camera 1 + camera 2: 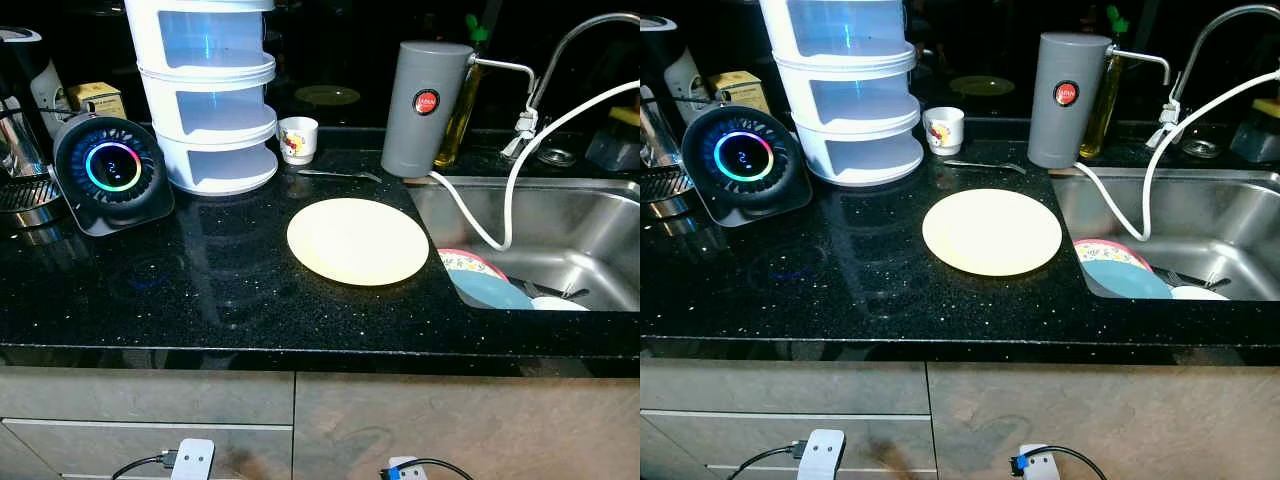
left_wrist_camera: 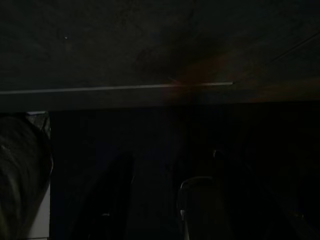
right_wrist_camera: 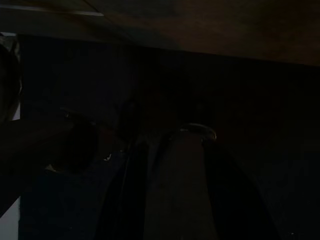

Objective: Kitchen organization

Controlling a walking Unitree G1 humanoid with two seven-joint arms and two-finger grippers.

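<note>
A round cream plate (image 1: 357, 240) lies flat on the black speckled counter (image 1: 200, 290), just left of the sink. Behind it a small white cup (image 1: 298, 139) with a red print stands upright, and a metal spoon (image 1: 340, 175) lies beside it. In the steel sink (image 1: 590, 230) rest a pink-rimmed plate (image 1: 470, 264), a blue dish (image 1: 492, 291) and a white dish (image 1: 558, 302). Both arms hang idle below the counter edge. The left gripper (image 2: 165, 200) and the right gripper (image 3: 172, 170) appear as dim shapes in the very dark wrist views, near the cabinet front.
A white three-tier container (image 1: 210, 90) stands at the back left, with a round black device (image 1: 112, 172) showing a coloured ring beside it. A grey canister (image 1: 424, 108) and a white hose (image 1: 510, 190) sit by the tap (image 1: 570, 45). Grey drawers (image 1: 150, 400) are below.
</note>
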